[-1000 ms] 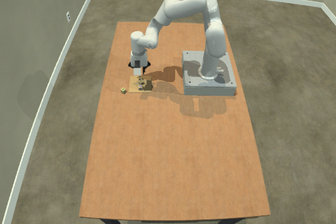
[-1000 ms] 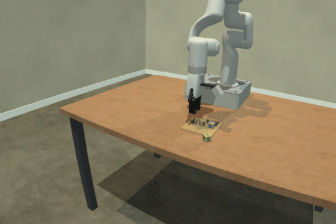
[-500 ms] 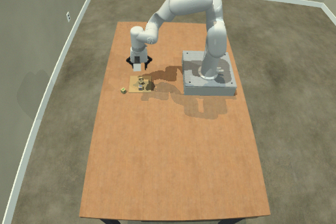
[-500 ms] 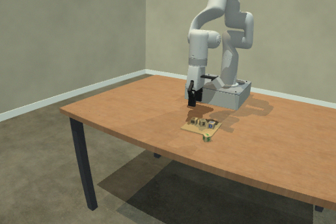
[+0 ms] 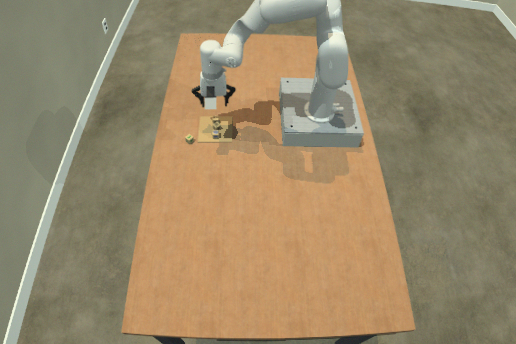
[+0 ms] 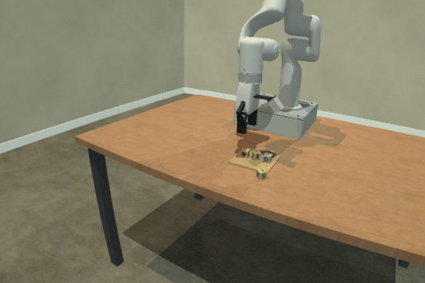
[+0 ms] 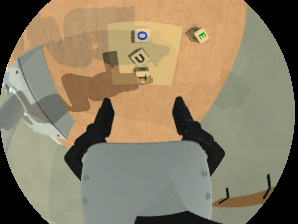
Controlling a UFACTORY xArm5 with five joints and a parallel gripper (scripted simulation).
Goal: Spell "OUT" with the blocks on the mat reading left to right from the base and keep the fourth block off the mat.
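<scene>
not the last step yet, by the look of it: gripper (image 6: 245, 122) spread wide, empty, hanging over bare table off the mat's (image 7: 170, 48) far edge. o block (image 7: 141, 35), u block (image 7: 140, 58), t block (image 7: 143, 78) in a row on the mat; e block (image 7: 198, 35) off its side edge. likely more work on the blocks to come.

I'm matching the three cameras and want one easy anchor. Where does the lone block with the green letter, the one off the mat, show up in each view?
Top: green-lettered block on the table, just left of the mat.
Exterior: right in front of the mat's near edge, towards its right corner.
Wrist: upper right, clear of the mat.
Shared landmark: the tan mat with the row of three blocks.
</scene>
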